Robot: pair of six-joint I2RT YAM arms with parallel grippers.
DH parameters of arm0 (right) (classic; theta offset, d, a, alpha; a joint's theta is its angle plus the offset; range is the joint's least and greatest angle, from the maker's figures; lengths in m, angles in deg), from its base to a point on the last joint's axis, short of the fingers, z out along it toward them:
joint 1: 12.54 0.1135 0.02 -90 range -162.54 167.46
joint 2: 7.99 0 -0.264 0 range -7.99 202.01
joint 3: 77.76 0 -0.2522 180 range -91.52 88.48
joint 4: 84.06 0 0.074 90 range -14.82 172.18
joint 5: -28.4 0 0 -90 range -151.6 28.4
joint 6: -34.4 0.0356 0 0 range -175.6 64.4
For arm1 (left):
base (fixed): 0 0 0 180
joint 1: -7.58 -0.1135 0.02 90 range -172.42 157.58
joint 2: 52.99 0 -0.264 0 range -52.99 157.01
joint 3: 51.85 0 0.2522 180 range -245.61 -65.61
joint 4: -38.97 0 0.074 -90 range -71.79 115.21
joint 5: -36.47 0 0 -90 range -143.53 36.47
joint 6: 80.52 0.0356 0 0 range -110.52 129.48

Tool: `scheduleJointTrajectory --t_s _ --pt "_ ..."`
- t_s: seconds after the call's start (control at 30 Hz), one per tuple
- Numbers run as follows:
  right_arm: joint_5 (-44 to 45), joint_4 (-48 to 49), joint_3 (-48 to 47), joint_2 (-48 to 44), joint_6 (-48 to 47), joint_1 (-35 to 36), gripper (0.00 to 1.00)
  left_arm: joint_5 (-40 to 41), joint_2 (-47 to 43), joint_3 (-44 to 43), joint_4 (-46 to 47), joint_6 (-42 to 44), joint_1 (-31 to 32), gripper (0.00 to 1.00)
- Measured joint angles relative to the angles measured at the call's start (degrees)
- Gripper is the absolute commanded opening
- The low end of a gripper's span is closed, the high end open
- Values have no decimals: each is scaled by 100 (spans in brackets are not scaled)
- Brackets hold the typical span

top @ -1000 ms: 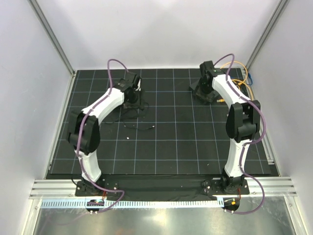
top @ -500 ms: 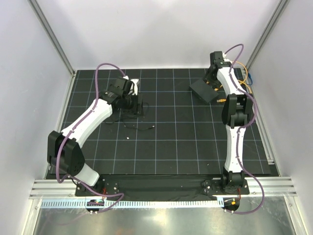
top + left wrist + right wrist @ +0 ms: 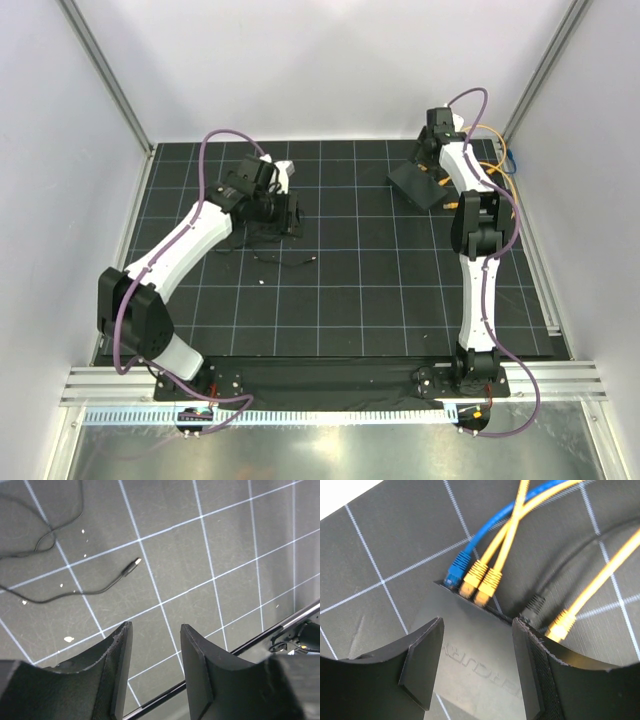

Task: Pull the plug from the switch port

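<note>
The switch (image 3: 480, 655) is a flat matte-black box on the gridded mat, at the back right in the top view (image 3: 413, 185). A blue plug (image 3: 455, 572) and two yellow plugs (image 3: 482, 580) sit side by side in ports along its far edge. A black plug (image 3: 535, 605) and another yellow plug (image 3: 560, 626) lie further right at the same edge. My right gripper (image 3: 477, 625) hovers open over the box top, short of the plugs, holding nothing. My left gripper (image 3: 155, 630) is open and empty over the bare mat at the back left (image 3: 283, 210).
A thin black wire (image 3: 75, 592) with a small loose connector end (image 3: 132, 566) lies on the mat ahead of the left gripper. Yellow and blue cables (image 3: 495, 165) trail to the right wall. Metal rails (image 3: 330, 385) run along the near edge.
The right arm has stretched back, bringing its gripper nearer the switch's far edge. The left arm has unfolded and swung its elbow left, and its jaws have narrowed.
</note>
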Motion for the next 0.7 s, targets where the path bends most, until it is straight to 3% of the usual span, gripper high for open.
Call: scheduleJointTrajectory --t_s 0.7 --pt "-1231 472 177 258 -420 -219 63 -42 557 -813 -142 26 369 47"
